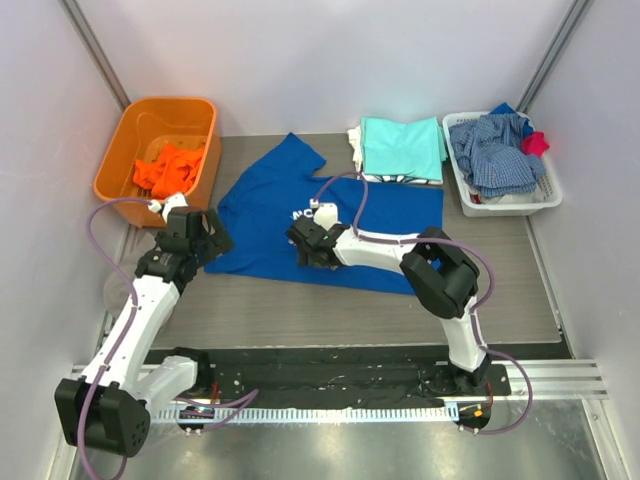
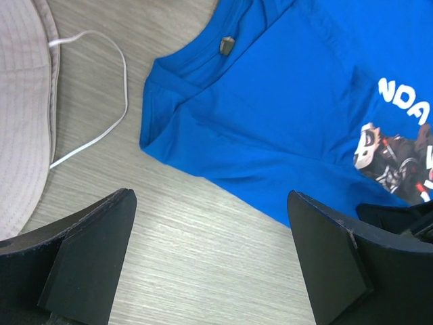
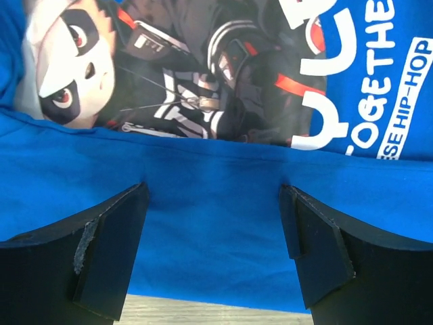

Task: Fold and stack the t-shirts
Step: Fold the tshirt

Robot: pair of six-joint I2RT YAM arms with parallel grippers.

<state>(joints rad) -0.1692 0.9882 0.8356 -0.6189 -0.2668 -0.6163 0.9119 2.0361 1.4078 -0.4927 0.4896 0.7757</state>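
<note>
Blue t-shirt [image 1: 258, 212], chest print [image 1: 300, 214] mostly beneath open right hand [image 1: 308, 245]

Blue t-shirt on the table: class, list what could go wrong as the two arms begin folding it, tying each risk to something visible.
The open left gripper hangs over bare table beside the blue t-shirt; closing there may miss the cloth.
The open right gripper sits over a crease across the print; it might pinch several layers and bunch the shirt.

Walls [image 1: 330, 60] were plain, pale, on 3 sides; slanted metal posts [image 1: 97, 52] stood in back corners. Table [image 1: 300, 315] was grey wood-grain, w/ metal rail [image 1: 560, 378] along near edge. Light was soft, even.
</note>
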